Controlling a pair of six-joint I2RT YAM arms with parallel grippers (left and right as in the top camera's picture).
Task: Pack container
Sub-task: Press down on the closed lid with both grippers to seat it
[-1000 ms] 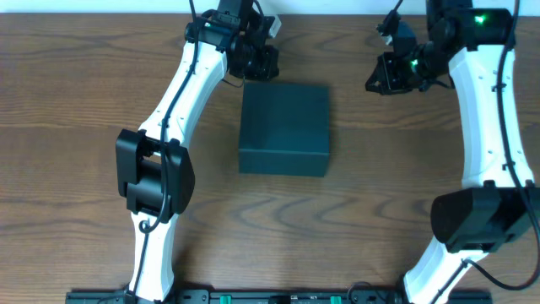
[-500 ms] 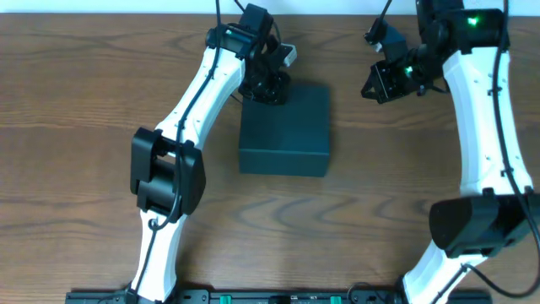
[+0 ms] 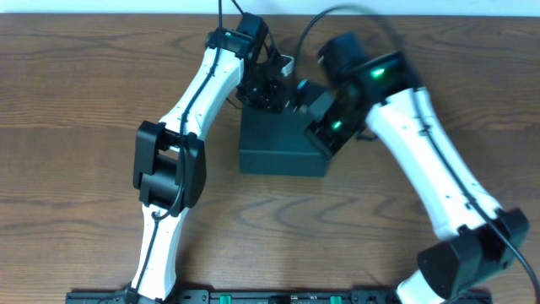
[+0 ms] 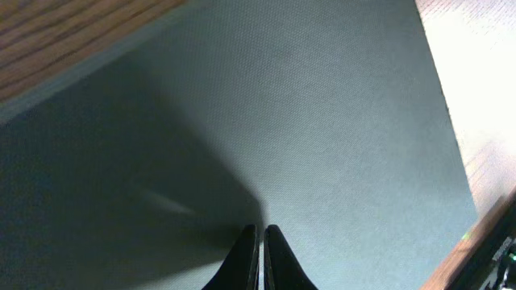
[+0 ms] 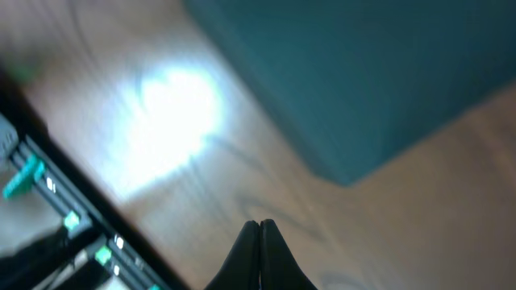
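- The container (image 3: 283, 148), a dark teal-green cardboard box with its lid shut flat, is set on the wooden table (image 3: 76, 194), about midway between left and right and slightly toward the far side.
- The right gripper (image 5: 259, 229) is held at the container's right side, its fingers pressed together with nothing between them. In the blurred right wrist view, wood grain is seen under the tips and a corner of the container just beyond them.
- The left gripper (image 4: 260, 234) is held over the far left part of the lid, its fingers likewise closed together and empty. Whether the lid is touched cannot be told.
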